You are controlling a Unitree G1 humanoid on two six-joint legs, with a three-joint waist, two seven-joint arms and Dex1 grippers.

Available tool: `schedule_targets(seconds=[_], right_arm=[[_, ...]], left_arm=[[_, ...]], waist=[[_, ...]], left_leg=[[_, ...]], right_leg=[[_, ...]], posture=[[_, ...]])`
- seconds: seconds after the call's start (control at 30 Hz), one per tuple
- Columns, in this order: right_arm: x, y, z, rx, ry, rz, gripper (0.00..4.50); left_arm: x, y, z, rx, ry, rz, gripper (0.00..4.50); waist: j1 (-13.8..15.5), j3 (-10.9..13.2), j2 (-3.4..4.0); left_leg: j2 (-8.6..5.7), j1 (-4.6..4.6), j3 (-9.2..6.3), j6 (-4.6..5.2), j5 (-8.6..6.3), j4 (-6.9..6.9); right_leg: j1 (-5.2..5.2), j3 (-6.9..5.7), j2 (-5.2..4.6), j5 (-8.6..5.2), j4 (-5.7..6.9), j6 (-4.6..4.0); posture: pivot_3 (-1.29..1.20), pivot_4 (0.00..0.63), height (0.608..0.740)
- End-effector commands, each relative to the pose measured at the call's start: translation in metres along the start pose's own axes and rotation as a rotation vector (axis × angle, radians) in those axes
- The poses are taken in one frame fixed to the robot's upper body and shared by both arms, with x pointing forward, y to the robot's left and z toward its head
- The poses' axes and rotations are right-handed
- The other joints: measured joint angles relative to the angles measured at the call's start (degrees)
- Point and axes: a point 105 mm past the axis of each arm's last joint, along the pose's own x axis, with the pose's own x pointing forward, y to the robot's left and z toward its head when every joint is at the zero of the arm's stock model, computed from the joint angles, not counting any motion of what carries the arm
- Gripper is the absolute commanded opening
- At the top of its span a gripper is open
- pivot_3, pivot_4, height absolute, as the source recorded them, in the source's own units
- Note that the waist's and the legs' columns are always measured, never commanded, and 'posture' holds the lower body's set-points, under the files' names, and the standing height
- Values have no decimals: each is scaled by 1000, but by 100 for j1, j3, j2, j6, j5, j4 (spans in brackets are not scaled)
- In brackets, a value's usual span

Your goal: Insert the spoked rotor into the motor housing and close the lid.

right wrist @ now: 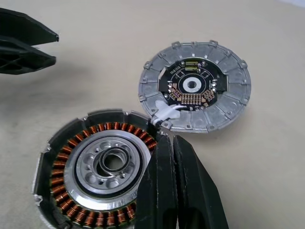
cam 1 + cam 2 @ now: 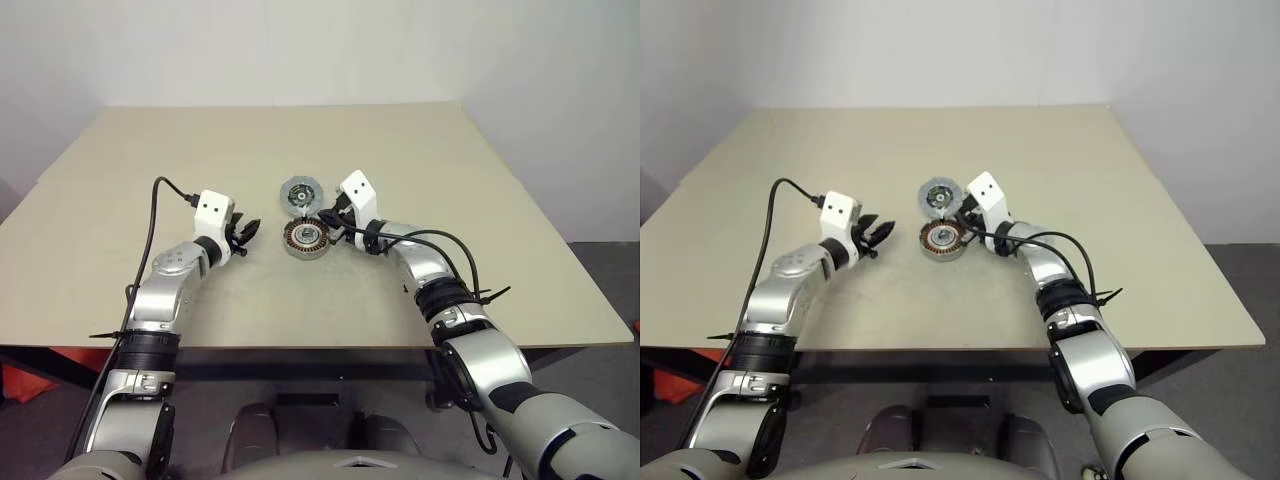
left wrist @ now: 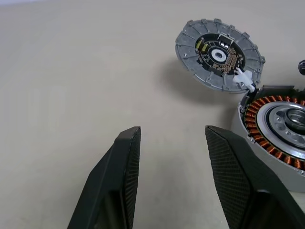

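The motor housing [image 2: 307, 237] sits mid-table, a grey cup with copper windings [image 1: 64, 164] around a silver hub. Its lid [image 2: 299, 194] lies open and flat just beyond it, joined at the rim, dark circuit side up [image 1: 195, 86]. My right gripper [image 1: 170, 139] is shut with nothing between its fingers. Its tips rest at the housing's rim beside the hinge, coming in from the right [image 2: 330, 216]. My left gripper [image 2: 245, 232] hovers just left of the housing, open and empty, with its fingers [image 3: 125, 157] pointing toward it. The spoked rotor is out of view.
The beige table [image 2: 420, 150] stretches bare beyond the housing, its lid and my arms. Its front edge [image 2: 330, 347] runs close to my arms. A black cable [image 2: 160, 200] loops off my left wrist, and another trails along my right forearm [image 2: 440, 245].
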Motion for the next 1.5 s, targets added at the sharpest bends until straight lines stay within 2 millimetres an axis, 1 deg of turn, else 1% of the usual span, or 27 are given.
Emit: schedule_targets(seconds=[0.03,0.23,0.57,0.8,1.27,1.5], right_arm=[[3,-2,21,-26,-66,-4,44],[9,10,14,-17,-55,23,44],[12,16,12,-17,-48,40,44],[13,19,-2,-12,-8,40,44],[10,23,4,-16,-35,72,44],[13,27,7,-17,-44,83,44]], left_arm=[[0,-2,14,29,-47,-3,2273],[0,-1,13,33,-47,2,2273],[-2,0,12,47,-41,10,2273],[-1,-1,17,69,-48,5,2273],[-1,3,18,70,-53,15,2273],[-1,4,16,69,-50,21,2273]], waist=[[-1,0,0],[-5,0,0],[-5,0,0],[-1,0,0],[-6,0,0],[-6,0,0]], left_leg=[[0,0,0,0,0,0],[0,1,0,0,0,0],[0,1,0,0,0,0],[1,1,0,0,0,0],[1,3,0,0,0,1],[1,3,0,0,0,1]], right_leg=[[0,0,0,0,0,0],[-1,0,0,0,2,0],[-1,0,1,0,1,0],[0,0,0,0,1,0],[1,0,0,0,3,0],[1,1,0,0,4,0]], posture=[[0,0,740],[0,0,740],[0,0,740],[0,0,740],[0,0,740],[0,0,740]])
